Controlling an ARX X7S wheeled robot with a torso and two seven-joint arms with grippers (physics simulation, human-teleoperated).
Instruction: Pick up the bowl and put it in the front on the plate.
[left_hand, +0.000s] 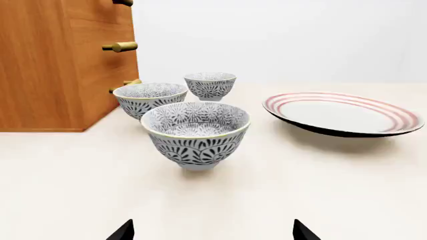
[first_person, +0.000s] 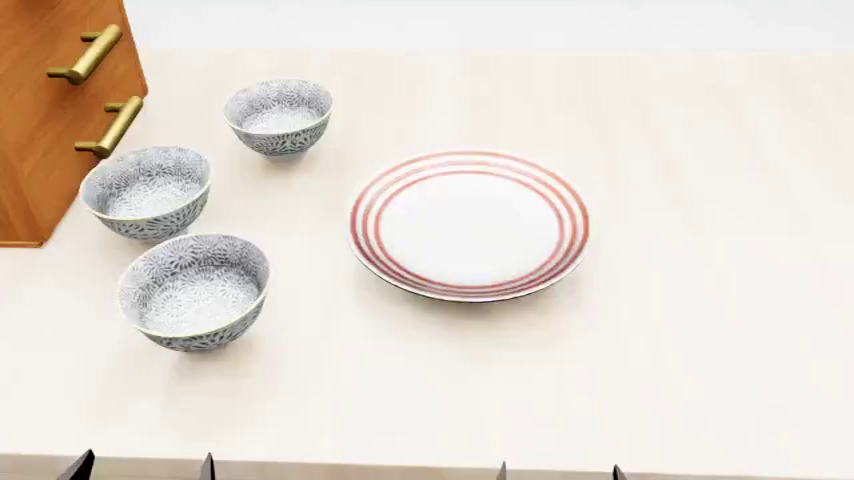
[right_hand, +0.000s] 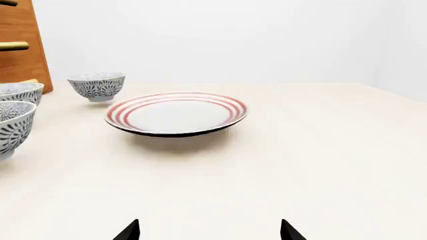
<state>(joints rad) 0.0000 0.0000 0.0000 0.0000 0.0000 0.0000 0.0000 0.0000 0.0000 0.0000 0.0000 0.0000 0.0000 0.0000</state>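
Three patterned bowls stand in a row at the table's left. The front bowl (first_person: 194, 290) (left_hand: 195, 131) (right_hand: 12, 126) is nearest me. Behind it are a middle bowl (first_person: 146, 192) (left_hand: 150, 97) and a far bowl (first_person: 279, 116) (left_hand: 210, 85) (right_hand: 97, 85). The red-ringed white plate (first_person: 469, 225) (left_hand: 343, 113) (right_hand: 177, 112) lies to their right, with nothing on it. My left gripper (left_hand: 213, 233) (first_person: 142, 466) is open, low at the table's near edge, facing the front bowl and apart from it. Open too, my right gripper (right_hand: 209, 232) (first_person: 558, 471) faces the plate from a distance.
A wooden cabinet (first_person: 54, 110) (left_hand: 60, 65) with brass handles (first_person: 110, 125) stands at the far left, close beside the middle bowl. The pale tabletop (first_person: 694, 330) stretches to the right of the plate.
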